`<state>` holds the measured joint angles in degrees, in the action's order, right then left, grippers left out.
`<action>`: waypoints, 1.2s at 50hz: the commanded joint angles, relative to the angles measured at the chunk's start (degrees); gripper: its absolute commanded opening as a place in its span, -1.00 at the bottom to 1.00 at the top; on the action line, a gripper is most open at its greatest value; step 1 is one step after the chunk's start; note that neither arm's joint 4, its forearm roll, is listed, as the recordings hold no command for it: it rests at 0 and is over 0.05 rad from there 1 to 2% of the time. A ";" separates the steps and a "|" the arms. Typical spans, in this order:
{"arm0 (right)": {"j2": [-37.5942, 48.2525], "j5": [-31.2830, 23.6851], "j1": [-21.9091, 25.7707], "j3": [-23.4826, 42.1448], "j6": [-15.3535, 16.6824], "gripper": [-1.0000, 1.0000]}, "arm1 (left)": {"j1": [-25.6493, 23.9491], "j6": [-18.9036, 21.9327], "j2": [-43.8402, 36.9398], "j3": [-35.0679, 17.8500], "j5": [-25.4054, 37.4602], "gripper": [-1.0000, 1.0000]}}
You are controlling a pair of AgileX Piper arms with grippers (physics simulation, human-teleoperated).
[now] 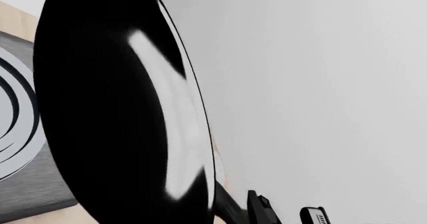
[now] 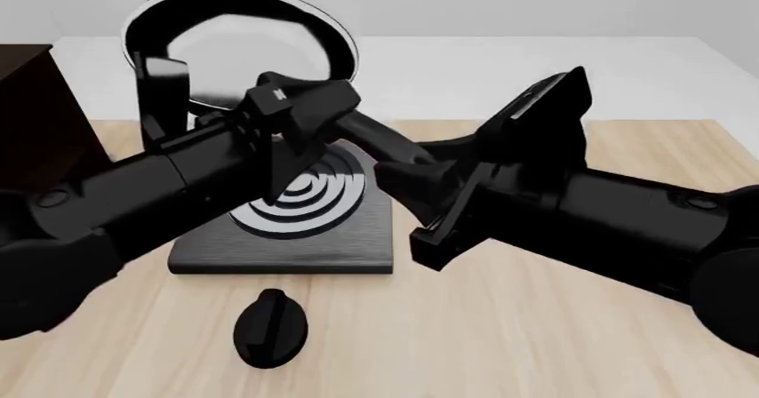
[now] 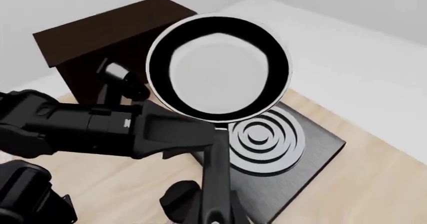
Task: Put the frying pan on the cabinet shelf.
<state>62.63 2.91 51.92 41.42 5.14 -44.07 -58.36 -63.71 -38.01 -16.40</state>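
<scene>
Front view: frying pan [image 2: 237,47] raised off the stove plate [image 2: 284,242], its handle apparently clamped in the right claw [image 2: 397,163], left claw [image 2: 279,105] state unclear, awaiting carry leftward to the cabinet shelf [image 2: 30,105].

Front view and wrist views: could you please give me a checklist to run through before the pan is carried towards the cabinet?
1. Hold on the frying pan: ok; its handle runs into the right gripper.
2. Pan clear of the stove plate: ok; it is raised above it.
3. Pan level: not ok; it is tipped up, inside facing the front camera.
4. Left gripper free of the pan: cannot tell; it sits close beside the handle's root.
5. Cabinet located: ok; it stands left of the stove plate.
6. Cabinet shelf free: cannot tell; the shelf is not in view.
</scene>
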 commanded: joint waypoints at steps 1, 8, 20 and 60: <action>-2.05 1.34 1.83 -0.29 -1.51 -1.00 | 0.19 -0.46 -1.77 0.40 -1.49 1.00; -3.13 1.65 1.70 -0.97 -1.77 -1.00 | 0.71 -0.91 -2.76 1.18 -2.70 1.00; -5.30 2.15 2.02 -2.00 -2.70 -1.00 | 2.06 -1.49 -3.62 2.56 -4.07 -1.00; -12.87 -3.48 -0.16 -0.53 -0.14 1.00 | 4.39 -3.22 -1.81 4.70 -6.23 -1.00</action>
<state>53.71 1.56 52.78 40.15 4.51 -40.63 -61.14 -66.22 -33.31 -20.87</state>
